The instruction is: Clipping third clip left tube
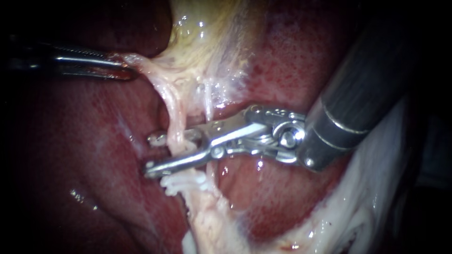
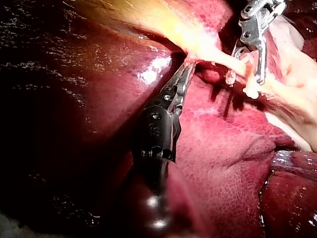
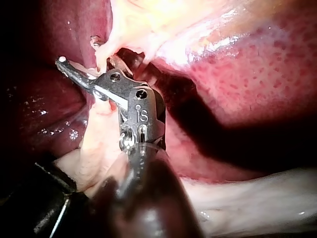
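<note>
A pale left tube (image 1: 173,123) runs down from the yellowish gallbladder (image 1: 207,42). My right instrument (image 1: 151,154) comes in from the upper right. Its jaws stand open, one on each side of this tube, with a gap showing at the tips. A white knobbly lump (image 1: 181,184) sits on the tube just beyond the lower jaw; I cannot tell if it is a clip. My left instrument (image 1: 123,69) is shut on pale tissue beside the gallbladder and holds it taut to the left. The left wrist view shows that grip (image 2: 186,69) and the right instrument (image 2: 246,79) straddling the tube (image 2: 237,59).
Dark red liver (image 1: 94,146) lies around and under the tube. A second thin pale strand (image 1: 207,104) runs beside the tube, behind the upper jaw. White fatty tissue (image 1: 367,197) lies under the right shaft. In the right wrist view pale tissue (image 3: 101,144) lies against the instrument's wrist.
</note>
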